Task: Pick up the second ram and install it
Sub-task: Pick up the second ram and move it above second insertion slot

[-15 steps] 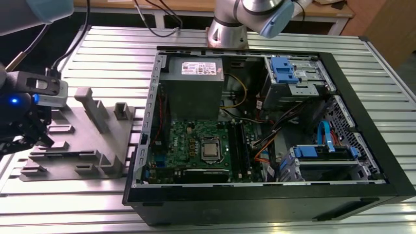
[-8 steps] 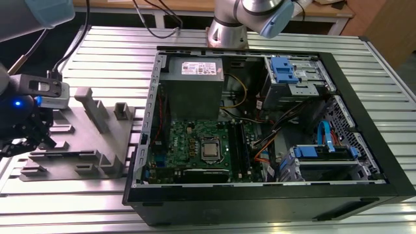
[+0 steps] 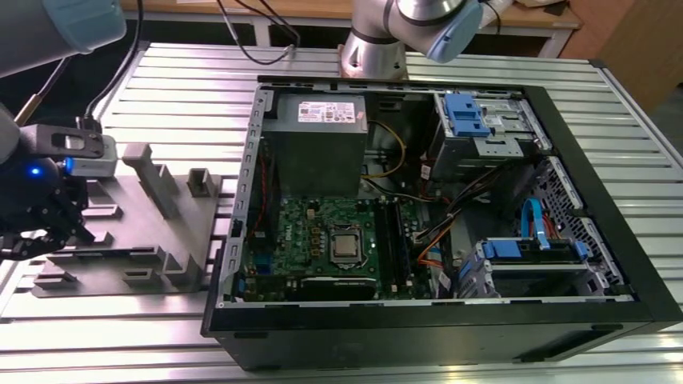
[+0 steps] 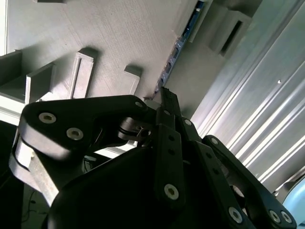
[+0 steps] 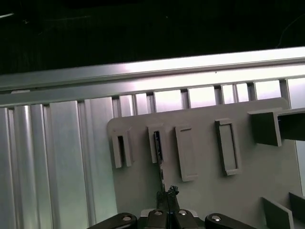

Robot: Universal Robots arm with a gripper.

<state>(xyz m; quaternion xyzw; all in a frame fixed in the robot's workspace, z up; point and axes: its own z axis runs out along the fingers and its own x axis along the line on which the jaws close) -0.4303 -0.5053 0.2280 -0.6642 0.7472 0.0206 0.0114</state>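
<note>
Gripper (image 3: 37, 228) is at the exterior view's left edge, over the grey tray (image 3: 139, 232), roughly 9 o'clock from the open case (image 3: 597, 240). Jaws are clenched on the ram (image 4: 178, 45). In the second wrist view the black fingertips (image 4: 164, 95) meet on its near end, and the thin module runs away edge-on toward a tray slot. In the first wrist view the ram (image 5: 158, 157) is a thin dark line from the gripper (image 5: 167, 192) to a narrow upright slot in the tray (image 5: 205, 191). Its far end is at or in that slot; can't tell if it's seated or lifted clear.

Surface: a silver table (image 3: 181, 88) of ribbed aluminium slats, glossy with glare. In both wrist views the slats (image 4: 257, 95) (image 5: 62, 157) run past the tray's edge. The tray (image 4: 119, 38) is matte grey with raised blocks and slots. It lies flat on the slats, just beside the case.

The case lies on its side, lid off. Green board (image 3: 320, 232) sits at its 8 o'clock and grey PSU (image 3: 315, 152) at its 10 o'clock.

Room: arm base (image 3: 373, 48) stands at 12 o'clock from the case. Behind it is a wooden bench (image 3: 267, 6) on white legs. Black cables (image 3: 251, 40) hang at 11 o'clock. In the first wrist view, the space past the table edge is dark.
</note>
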